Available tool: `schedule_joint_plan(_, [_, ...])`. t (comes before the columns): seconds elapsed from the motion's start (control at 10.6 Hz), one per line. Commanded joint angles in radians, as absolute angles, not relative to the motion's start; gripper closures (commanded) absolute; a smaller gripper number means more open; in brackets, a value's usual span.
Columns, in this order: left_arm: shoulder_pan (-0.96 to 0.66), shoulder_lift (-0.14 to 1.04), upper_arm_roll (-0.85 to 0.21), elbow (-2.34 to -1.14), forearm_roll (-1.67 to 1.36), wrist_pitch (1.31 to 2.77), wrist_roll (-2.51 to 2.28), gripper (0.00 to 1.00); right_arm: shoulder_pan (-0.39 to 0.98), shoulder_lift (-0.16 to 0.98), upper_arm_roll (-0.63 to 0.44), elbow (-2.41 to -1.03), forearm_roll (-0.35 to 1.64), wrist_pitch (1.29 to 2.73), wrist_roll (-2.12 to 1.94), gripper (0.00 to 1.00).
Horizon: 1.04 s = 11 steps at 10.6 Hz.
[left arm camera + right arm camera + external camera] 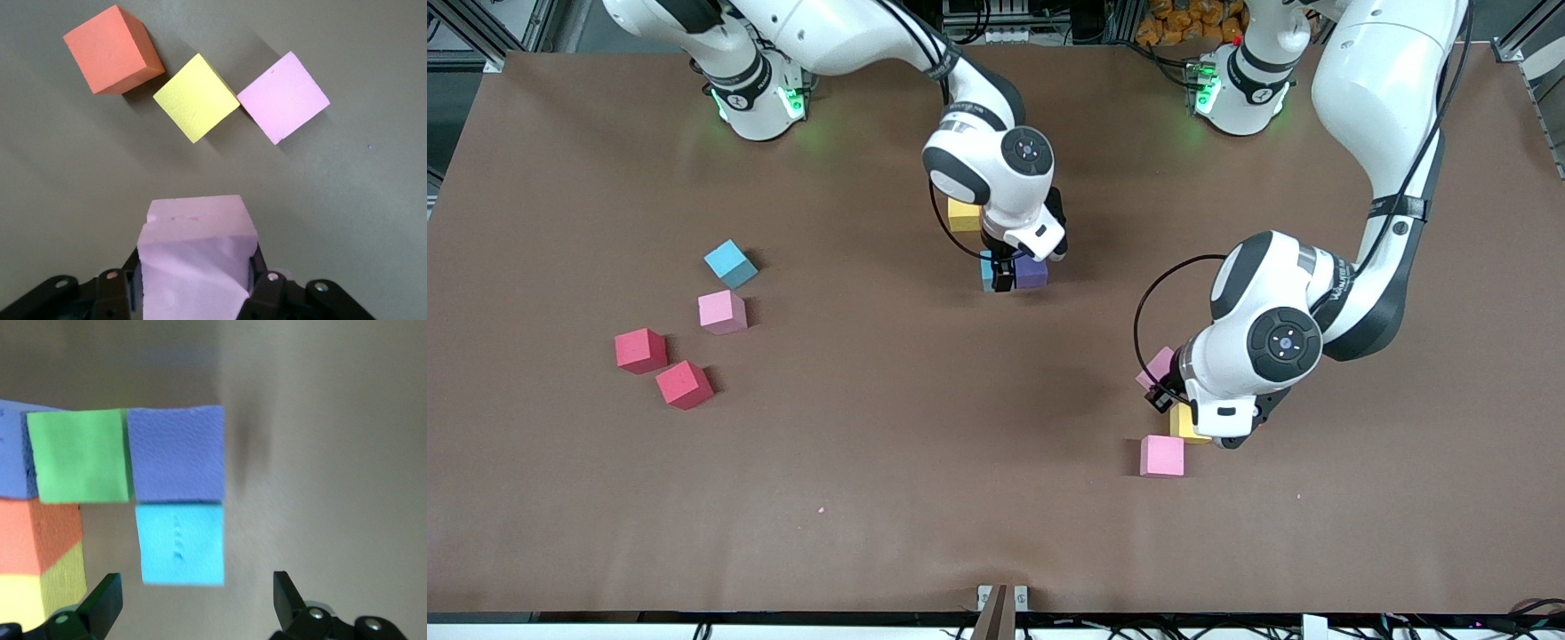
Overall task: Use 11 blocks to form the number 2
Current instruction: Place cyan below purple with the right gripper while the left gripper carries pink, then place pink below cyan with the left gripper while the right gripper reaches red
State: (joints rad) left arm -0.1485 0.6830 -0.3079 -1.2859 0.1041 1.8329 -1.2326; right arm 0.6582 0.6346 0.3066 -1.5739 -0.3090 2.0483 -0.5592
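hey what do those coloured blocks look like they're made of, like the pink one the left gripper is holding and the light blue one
Pink block in the left gripper: likely soft foam, matte; its face creases where the fingers squeeze it. Light blue block: same matte, finely grained look, with small dents in its top, so probably foam too.

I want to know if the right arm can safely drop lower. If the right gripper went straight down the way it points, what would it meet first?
Likely the light blue block, or bare table beside it; the open right gripper hangs partly over it.
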Motion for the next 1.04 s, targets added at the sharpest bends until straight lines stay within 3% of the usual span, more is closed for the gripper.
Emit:
schedule_joint_plan(0.0, [-0.173,0.669,-0.305,-1.308,0.091,1.828,-1.322,0.62,0.567,0.592,0.305,-1.569,-0.307,2.026,-0.554,0.0])
schedule_joint_plan(0.47, [-0.326,0.675,-0.305,-1.313,0.083,1.839,-1.637,0.62,0.271,0.583,0.305,-1.522,-0.308,2.04,-0.558,0.0])
schedule_joint_plan(0.94, [-0.529,0.718,-0.304,-1.307,0.089,1.966,-2.162,0.59,-0.009,0.531,0.301,-1.517,-0.321,1.982,-0.557,0.0])
